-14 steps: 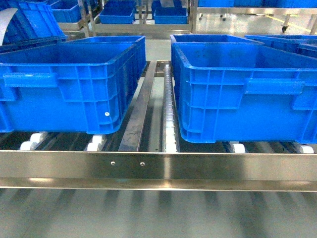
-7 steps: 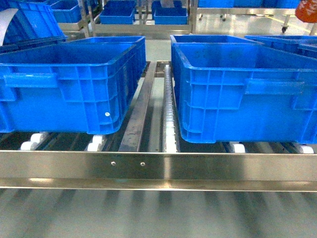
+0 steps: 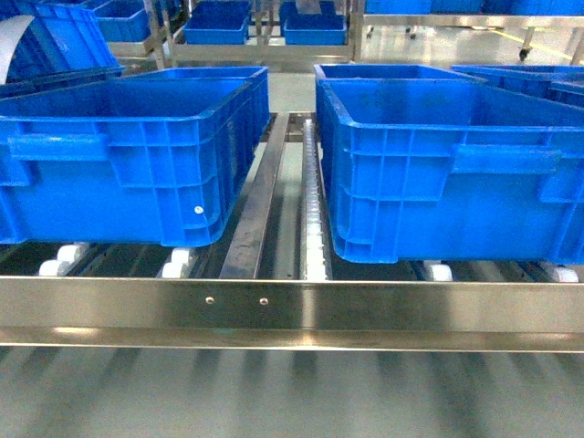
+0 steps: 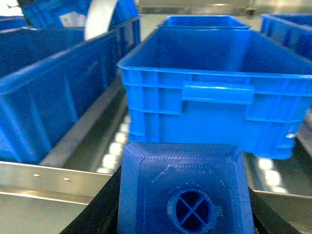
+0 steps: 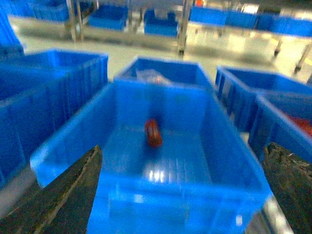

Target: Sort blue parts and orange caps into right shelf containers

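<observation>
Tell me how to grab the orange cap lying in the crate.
Come straight down from above and pinch the orange cap across its curved sides at mid-length. It lies on its side on the floor of the crate, clear of the walls.

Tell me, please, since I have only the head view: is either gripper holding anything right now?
Observer: Yes. The left wrist view shows the left gripper closed on a bright-blue box-shaped plastic block, in front of a large blue ribbed plastic crate.
Operator: And the right gripper?
Observer: The right gripper is open and empty, above a second large blue plastic crate.
Operator: Is that crate empty?
Observer: No, a small orange cylinder lies on its side on the crate's floor.
</observation>
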{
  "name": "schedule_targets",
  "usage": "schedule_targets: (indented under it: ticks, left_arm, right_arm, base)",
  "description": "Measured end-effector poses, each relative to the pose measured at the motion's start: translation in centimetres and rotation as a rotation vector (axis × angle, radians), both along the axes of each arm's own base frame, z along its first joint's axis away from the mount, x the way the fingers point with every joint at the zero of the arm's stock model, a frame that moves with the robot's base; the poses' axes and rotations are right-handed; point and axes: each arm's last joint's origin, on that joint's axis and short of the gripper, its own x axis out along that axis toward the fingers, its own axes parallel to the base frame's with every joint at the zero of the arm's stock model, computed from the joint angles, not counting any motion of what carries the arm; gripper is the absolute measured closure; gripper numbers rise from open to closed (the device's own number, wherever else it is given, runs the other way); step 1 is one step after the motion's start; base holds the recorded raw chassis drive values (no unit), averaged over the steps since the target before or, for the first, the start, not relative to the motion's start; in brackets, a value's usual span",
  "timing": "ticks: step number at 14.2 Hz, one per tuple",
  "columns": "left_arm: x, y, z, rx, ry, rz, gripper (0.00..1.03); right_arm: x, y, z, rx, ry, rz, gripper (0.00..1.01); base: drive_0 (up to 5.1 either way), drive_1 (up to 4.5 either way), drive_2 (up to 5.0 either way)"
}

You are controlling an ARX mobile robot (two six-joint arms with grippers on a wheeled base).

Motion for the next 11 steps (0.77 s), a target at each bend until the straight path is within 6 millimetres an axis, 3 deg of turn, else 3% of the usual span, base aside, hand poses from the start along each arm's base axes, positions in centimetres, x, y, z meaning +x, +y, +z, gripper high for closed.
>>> schedule_targets:
  ticks: [1,2,4,6,7,9,11]
  left_arm:
    - [2.7,0.2,1.9,0.052,-0.026,0.013,0.59]
    - [5.9,-0.1,3.1,0.055,-0.04,-0.029,0.59]
    - [11.5,-1.1,4.1,0.037,-0.017,-0.12,0.59]
    - [17.6,-2.3,5.0,0.031,0.013,-0.18,0.59]
    - [20.1,-2.9,5.5,0.061,0.001,-0.189,0.51]
    - [21.3,-3.2,6.1,0.074,-0.018,-0.204,0.41]
    - [20.9,-3.7,6.1,0.093,-0.034,-0.23,0.31]
  right_arm:
    - [-2.9,-0.2,-4.5,-0.017,0.195,-0.013,0.03]
    - [-5.0,0.5,-5.6,-0.009,0.242,0.01,0.03]
    - [-6.4,1.5,-4.1,0.032,0.18,0.044,0.03]
    - [-7.0,2.2,-4.9,0.038,0.202,0.045,0.03]
    - [-7.0,2.6,-5.1,0.036,0.21,0.051,0.03]
    - [-7.1,2.8,-5.0,0.039,0.202,0.059,0.03]
    - [-7.0,2.9,-4.8,0.047,0.188,0.059,0.03]
  base:
    - [0.0,0.0,0.0]
    - [0.0,0.0,0.0]
    - [0.0,0.0,0.0]
    - [0.0,0.0,0.0]
    - [0.0,0.0,0.0]
    - [0.0,0.0,0.0]
    - [0.0,0.0,0.0]
